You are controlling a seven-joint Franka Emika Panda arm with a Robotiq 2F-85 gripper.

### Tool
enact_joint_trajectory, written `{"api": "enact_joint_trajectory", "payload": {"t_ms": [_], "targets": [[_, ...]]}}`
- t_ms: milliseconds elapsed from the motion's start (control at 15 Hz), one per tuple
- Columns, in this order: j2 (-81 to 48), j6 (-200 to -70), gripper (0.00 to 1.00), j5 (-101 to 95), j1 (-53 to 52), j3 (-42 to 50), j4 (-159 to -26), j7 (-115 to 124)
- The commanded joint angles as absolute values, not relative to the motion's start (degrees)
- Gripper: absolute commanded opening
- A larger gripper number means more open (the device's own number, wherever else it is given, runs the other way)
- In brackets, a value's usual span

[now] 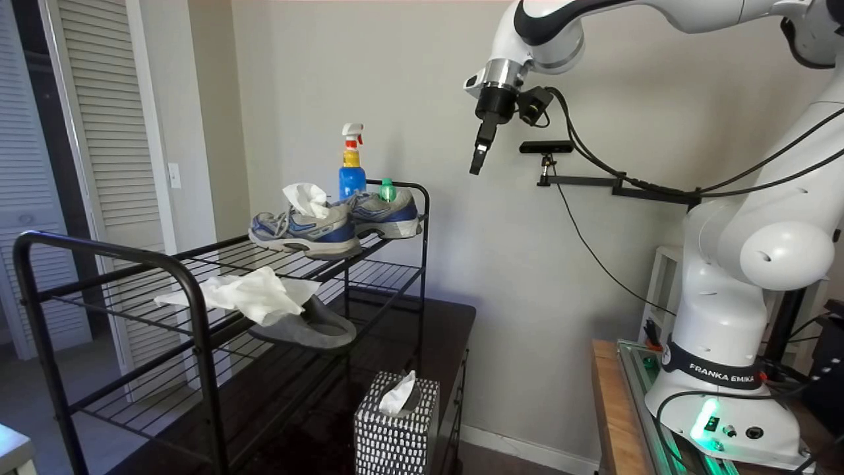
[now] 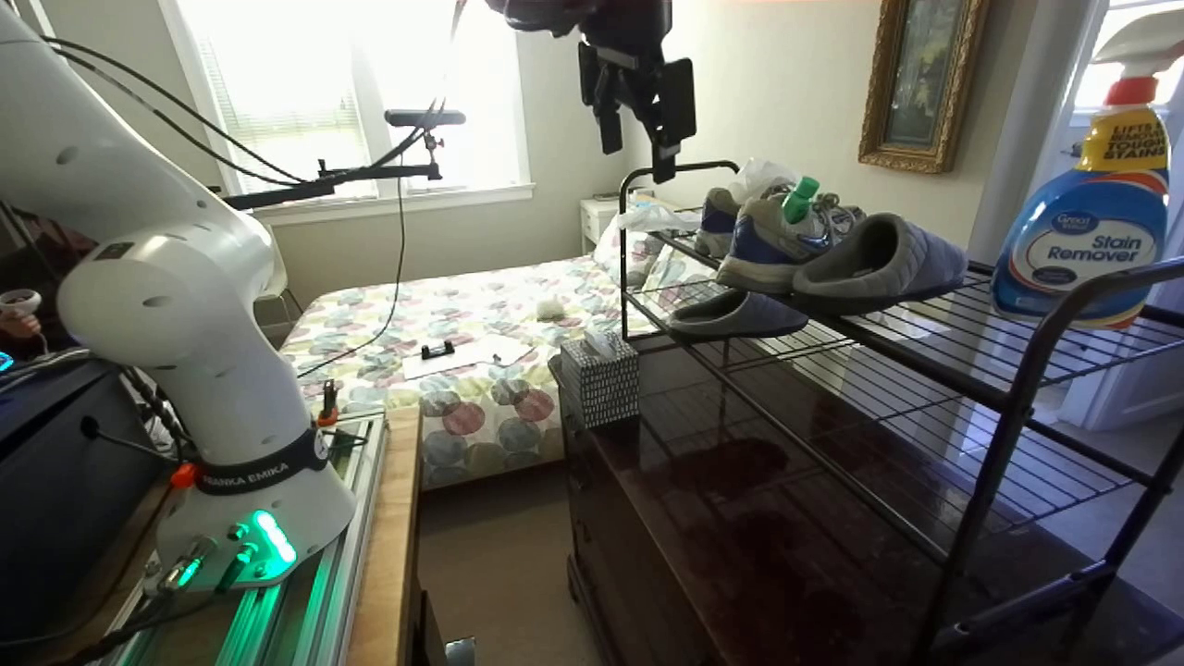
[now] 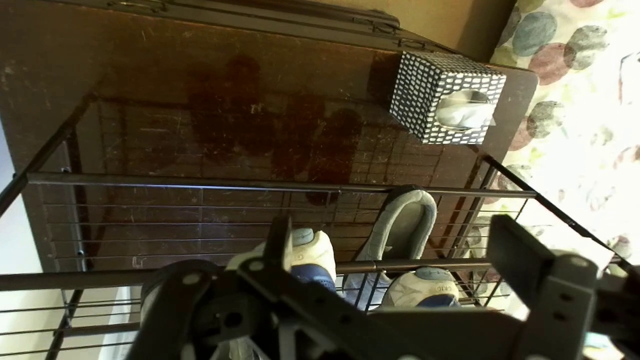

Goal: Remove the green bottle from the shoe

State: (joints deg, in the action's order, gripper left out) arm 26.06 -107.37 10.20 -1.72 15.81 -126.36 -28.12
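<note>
The green bottle stands in the opening of a grey and blue sneaker on the top shelf of a black wire rack. Its green cap and neck show above the shoe in both exterior views, and the bottle leans slightly there; its lower part is hidden in the shoe. My gripper is open and empty, higher than the shoe and apart from it. It also shows open in an exterior view. In the wrist view the fingers are spread wide, with both sneaker heels beyond them; the bottle is hidden.
A second sneaker holding white tissue stands alongside. A blue spray bottle, grey slippers and white tissue are on the rack. The rack's raised end bar is near the shoe. A tissue box stands on the dresser below.
</note>
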Motion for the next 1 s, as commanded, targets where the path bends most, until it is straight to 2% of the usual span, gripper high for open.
{"api": "enact_joint_trajectory", "payload": {"t_ms": [0,933], "targets": [[21.4,-108.5,1.0,10.9,-1.7,15.2,-122.3,-32.1],[2.0,-107.7,1.0,11.7,0.0,10.9,-102.7,-35.1]]}}
